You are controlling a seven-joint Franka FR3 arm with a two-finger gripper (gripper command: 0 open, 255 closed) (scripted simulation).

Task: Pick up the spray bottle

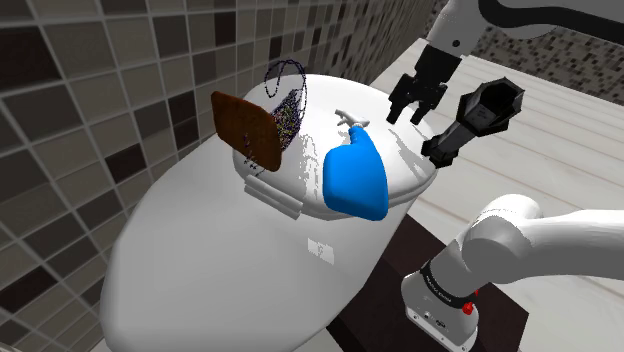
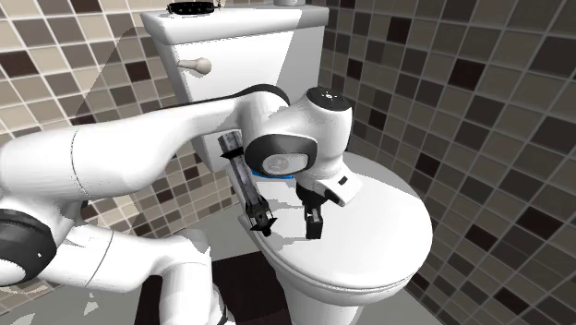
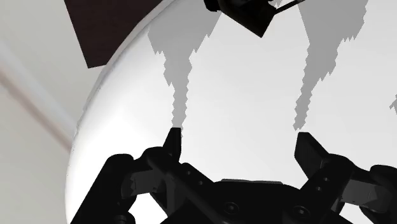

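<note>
The gripper (image 1: 405,116) hangs with its two black fingers spread wide and nothing between them. In the wrist view the gripper (image 3: 240,135) looks straight down on bare white porcelain, where each finger casts its own jagged grey shadow. It points down at the white toilet (image 1: 220,270), near the rounded rim on the side toward the pale plank floor (image 1: 550,150). The only marking is a small grey mark (image 1: 320,248) on the toilet's broad white surface, too small to read. The spray bottle (image 1: 355,180) lies on its side on the toilet's upper surface. Its body is bright blue and rounded, and its white trigger head (image 1: 350,120) points up and to the left in the shoulder view. The bottle is near the fingers but not touching them. Just beside the bottle on the far side are a dark wire-mesh object (image 1: 285,100) and a tilted brown square pad (image 1: 245,130). The white arm (image 1: 540,235) rises from the shoulder view's lower right and comes back down from the top edge. In the second exterior view the arm (image 2: 138,157) stretches in from the left, with its round wrist joint over the toilet (image 2: 369,249) in front of the tank (image 2: 249,46). Brown and beige tiled walls (image 1: 90,90) stand behind.
</note>
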